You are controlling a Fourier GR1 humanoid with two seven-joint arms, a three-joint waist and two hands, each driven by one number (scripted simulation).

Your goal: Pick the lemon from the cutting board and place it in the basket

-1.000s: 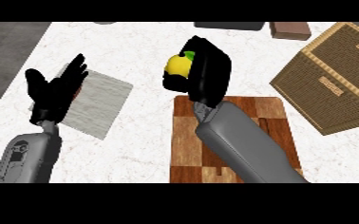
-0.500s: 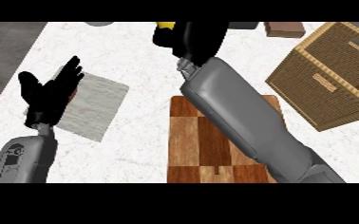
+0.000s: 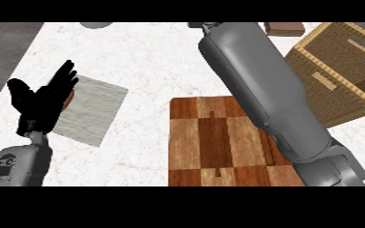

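- My right forearm (image 3: 264, 87) now stretches up across the view and runs off its top edge; a second ago my right hand was in plain sight above the board, curled round the lemon.
- That hand is out of view now, so I cannot tell whether it is closed or what it holds.
- The lemon shows nowhere either. It is not on the board (image 3: 221, 145), whose checkered top lies bare beside and under my forearm. My judgement is that it is in my raised hand, but the view does not prove that.
- The basket (image 3: 335, 72) sits at the right, just beside my forearm, its woven rim partly cut by the frame. No lemon shows on the part I can see.
- Against the earlier frames, the arm has swung higher and further out, the hand passing beyond the top edge half a second ago, and the whole scene sits much as before in the view.
- For the task, the pick looks done and the carry is under way; the placing is left, and it needs the hand brought right, over the basket.
- My left hand (image 3: 43, 101) rests at the left edge, fingers straight and spread, above the grey mat (image 3: 96, 108), much as before.
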